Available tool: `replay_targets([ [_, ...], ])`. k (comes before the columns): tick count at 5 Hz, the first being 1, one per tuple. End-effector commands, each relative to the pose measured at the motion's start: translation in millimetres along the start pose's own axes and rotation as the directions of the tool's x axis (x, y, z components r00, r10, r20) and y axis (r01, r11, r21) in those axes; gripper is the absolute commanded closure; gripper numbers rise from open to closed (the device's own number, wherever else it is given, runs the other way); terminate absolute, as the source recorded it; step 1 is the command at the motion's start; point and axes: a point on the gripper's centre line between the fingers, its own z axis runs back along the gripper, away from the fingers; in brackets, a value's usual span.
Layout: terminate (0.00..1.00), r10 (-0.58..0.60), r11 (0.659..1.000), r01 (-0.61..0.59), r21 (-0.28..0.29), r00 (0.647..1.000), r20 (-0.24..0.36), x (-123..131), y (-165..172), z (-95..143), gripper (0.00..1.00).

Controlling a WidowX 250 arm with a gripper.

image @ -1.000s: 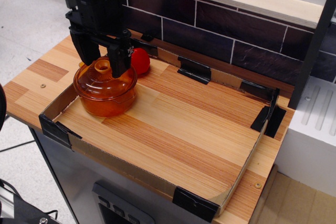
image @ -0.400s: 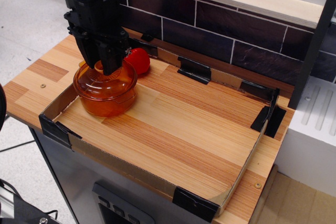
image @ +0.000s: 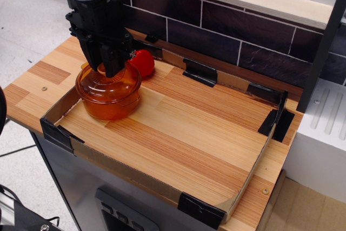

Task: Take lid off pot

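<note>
Red ball [image: 142,61] just behind pot [image: 108,101]

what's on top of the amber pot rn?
The translucent amber domed lid sits on the round amber plastic pot; the black gripper covers its centre knob. Pot contents can't be made out.

A black tool [image: 104,68] comes down from 12 o'clock onto the lid [image: 108,82], its fingers drawn close together at the lid's centre knob, which they mostly hide. The lid sits on the amber pot [image: 108,101], at the 9 o'clock end of the wooden tabletop [image: 184,133]. A red ball [image: 142,62] lies just beside the pot at about 1 o'clock. A low cardboard rim [image: 57,109] with black corner tape borders the tabletop.
</note>
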Motion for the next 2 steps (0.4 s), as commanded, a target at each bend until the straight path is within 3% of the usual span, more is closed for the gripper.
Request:
replay_targets([
  [1, 0.00, 0.048, 0.999, -0.049, 0.023, 0.998, 0.027, 3, -9, 26, 1.00],
  [2, 0.00, 0.061, 0.998, -0.062, 0.010, 0.997, 0.035, 3, -17, 41, 1.00],
])
